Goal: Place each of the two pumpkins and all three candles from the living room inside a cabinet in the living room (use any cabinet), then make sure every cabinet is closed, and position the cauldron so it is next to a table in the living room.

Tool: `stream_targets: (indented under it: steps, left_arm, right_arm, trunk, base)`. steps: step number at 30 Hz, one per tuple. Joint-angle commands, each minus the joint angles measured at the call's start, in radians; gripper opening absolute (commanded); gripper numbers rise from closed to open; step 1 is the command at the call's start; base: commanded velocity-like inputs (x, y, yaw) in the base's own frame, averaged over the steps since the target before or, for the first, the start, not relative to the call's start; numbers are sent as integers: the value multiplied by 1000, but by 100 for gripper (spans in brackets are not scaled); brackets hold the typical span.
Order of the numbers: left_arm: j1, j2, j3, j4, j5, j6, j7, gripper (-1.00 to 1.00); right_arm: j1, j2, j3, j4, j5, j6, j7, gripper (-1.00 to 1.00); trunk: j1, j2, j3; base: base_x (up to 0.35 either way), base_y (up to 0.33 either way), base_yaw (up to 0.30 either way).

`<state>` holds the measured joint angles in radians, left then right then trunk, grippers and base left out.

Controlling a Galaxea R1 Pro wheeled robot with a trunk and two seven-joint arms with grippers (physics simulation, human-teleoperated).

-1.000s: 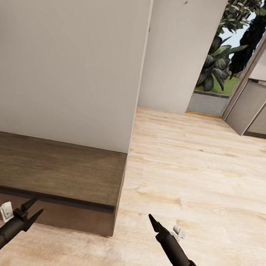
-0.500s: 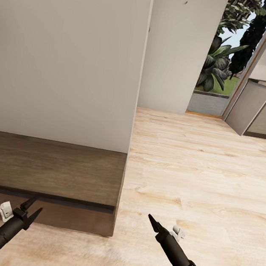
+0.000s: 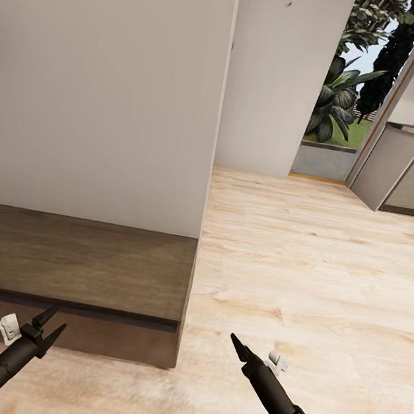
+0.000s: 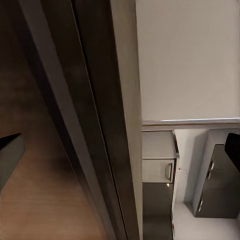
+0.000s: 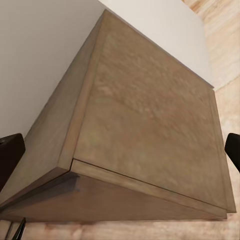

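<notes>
Facing the end of the low dark-wood cabinet [image 3: 75, 260] against the wall, the robot holds both arms low. Risk ahead, by judgement: a forward roll could knock the left gripper [image 3: 49, 328] into the cabinet front, which it hovers just beside. Both it and the right gripper [image 3: 239, 347] have fingers spread, holding and touching nothing.

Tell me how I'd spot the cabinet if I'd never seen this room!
Find the big plain white wall on the left of the head view. Along its foot, on the pale wooden floor, runs the cabinet. It is long, low and dark brown wood, unlike the taller grey kitchen units far off on the right.
</notes>
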<state>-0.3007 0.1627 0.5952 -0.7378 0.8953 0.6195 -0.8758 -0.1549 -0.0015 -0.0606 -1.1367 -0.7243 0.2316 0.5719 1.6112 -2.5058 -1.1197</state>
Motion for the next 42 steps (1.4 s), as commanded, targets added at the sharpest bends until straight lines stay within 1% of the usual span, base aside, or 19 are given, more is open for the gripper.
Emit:
stream_targets:
  steps: [1, 6, 10, 16, 25, 29, 34, 39, 42]
  left_arm:
    - [0, 0, 0, 0, 0, 0, 0, 100]
    - [0, 0, 1, 0, 0, 3, 7, 100]
    - [0, 1, 2, 0, -1, 5, 9, 100]
    - [0, 1, 3, 0, 0, 6, 9, 100]
    - [0, 1, 6, 0, 0, 6, 8, 100]
    - [0, 1, 7, 0, 0, 6, 4, 100]
    - [0, 1, 8, 0, 0, 5, 0, 100]
    - [0, 1, 8, 0, 0, 6, 0, 100]
    - [0, 1, 8, 0, 0, 5, 0, 100]
  right_arm:
    - [0, 0, 0, 0, 0, 0, 0, 100]
    - [0, 0, -1, 0, 0, 0, -1, 100]
    - [0, 0, -1, 0, 0, 0, -2, 100]
    - [0, 0, -1, 0, -1, 0, -3, 100]
    - [0, 0, -1, 1, -1, 0, -3, 100]
    - [0, 0, 0, 1, -1, 0, -3, 100]
    - [0, 0, 1, 2, -1, 0, -5, 100]
    - [0, 0, 1, 2, -1, 0, -7, 100]
    - [0, 0, 1, 2, -1, 0, -7, 100]
  trunk:
    - [0, 0, 0]
    - [0, 0, 0]
    - [2, -1, -15]
    - [2, -1, -15]
    - [6, -3, -50]
    - [6, -3, -50]
    - [8, -4, -70]
    - [8, -4, -70]
    - [9, -5, -81]
  base:
    - [0, 0, 0]
    - [0, 0, 0]
    - [0, 0, 0]
    - [0, 0, 0]
    - [0, 0, 0]
    - [0, 0, 0]
    - [0, 0, 0]
    - [0, 0, 0]
    - [0, 0, 0]
